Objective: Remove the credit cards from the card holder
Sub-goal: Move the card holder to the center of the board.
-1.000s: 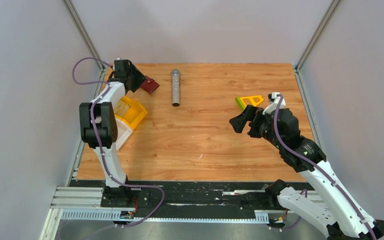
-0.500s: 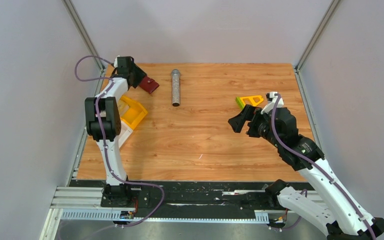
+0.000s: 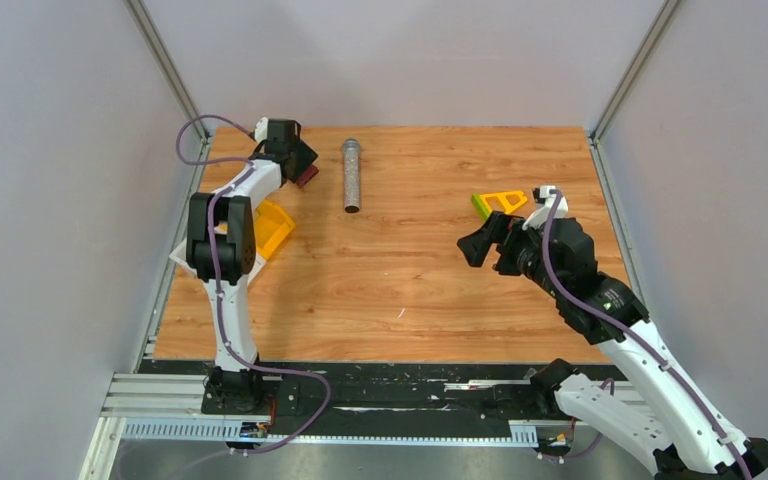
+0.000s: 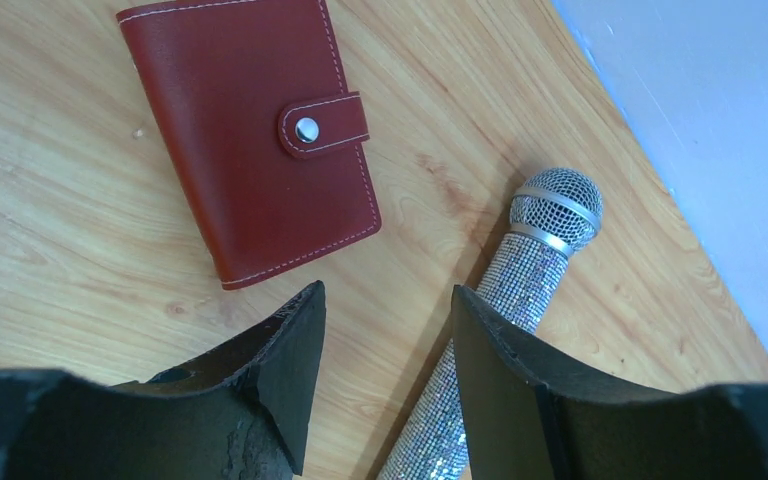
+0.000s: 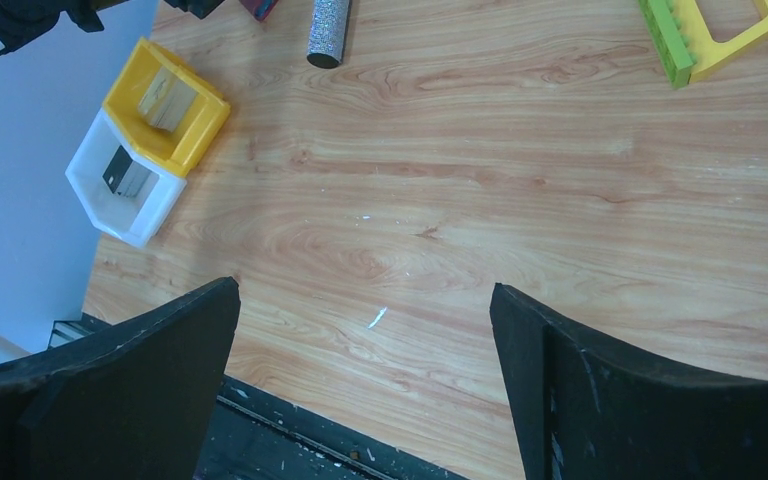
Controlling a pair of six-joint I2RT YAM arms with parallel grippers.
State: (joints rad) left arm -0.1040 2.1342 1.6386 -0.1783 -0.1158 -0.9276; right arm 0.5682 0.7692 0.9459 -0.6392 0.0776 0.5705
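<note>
The card holder [image 4: 260,130] lies closed on the table, dark red with its snap tab fastened. From above only its corner [image 3: 310,178] shows past my left gripper [image 3: 303,163]. That gripper [image 4: 386,292] hovers just short of the holder, open, with bare wood and part of the microphone's handle showing between its fingers. A tan-gold credit card [image 5: 165,98] sits in the yellow tray [image 5: 200,135]. A dark grey card [image 5: 120,170] sits in the white tray [image 5: 145,225]. My right gripper [image 5: 365,290] hangs wide open over the mid-right table [image 3: 482,243], holding nothing.
A glittery silver microphone [image 4: 520,290] lies right beside my left gripper's right finger and points at the back wall [image 3: 351,175]. A yellow-green triangular piece [image 3: 500,203] rests at the right. The trays [image 3: 272,225] stand by the left wall.
My left arm has swung right, from beside the card holder to over it, hiding most of it from above. Its jaws narrowed slightly. The right arm has stayed put.
</note>
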